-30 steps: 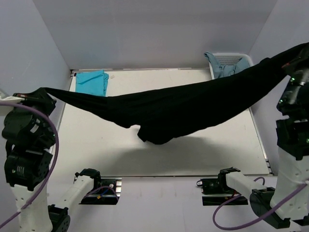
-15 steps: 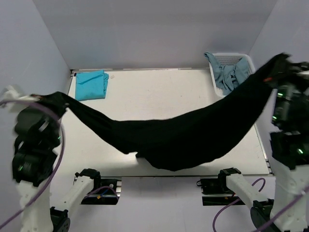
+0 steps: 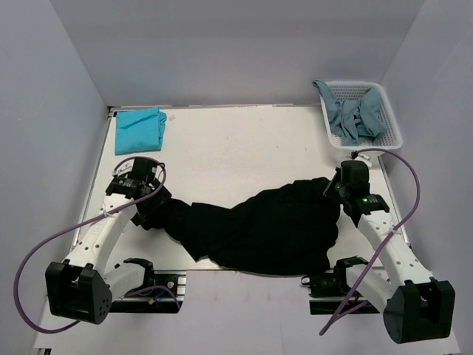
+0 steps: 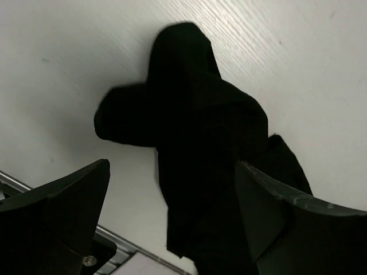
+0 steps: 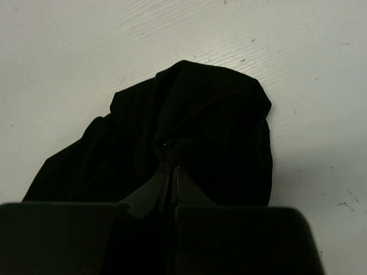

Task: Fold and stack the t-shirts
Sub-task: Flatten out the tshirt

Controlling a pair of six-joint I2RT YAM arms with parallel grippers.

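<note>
Step in hand: getting the black shirt point(image 3: 259, 229) laid out for folding; it lay bunched on the table point(image 3: 236, 148) near the front edge, between the two arms; not flat, no clean hem or sleeve to pick out; I'd call the fold itself not started. Left gripper point(image 3: 151, 209) sat at the shirt's left end, right gripper point(image 3: 332, 188) at its right end, both low at the cloth. Teal shirt point(image 3: 140, 127) lay folded in the far left corner, well apart; grey-blue shirts point(image 3: 351, 115) sat heaped in the basket point(image 3: 392, 127) at far right, unfolded; most of the task looked left to do.

Next move, my read: spread the black one flat first; that needs fresh grips at corners or hem, pulled apart and smoothed; the cloth is limp and dark, its folds hard to read, so it will likely drag and re-bunch.

Views: overhead gave the layout but hid both sets of jaws under the wrists; left wrist view showed jaws wide apart, released, with a lump of cloth on the table between and beyond them, nothing pinched; right wrist view showed jaws clenched together on a pucker of the black shirt, cloth gathered at the tips.
</note>
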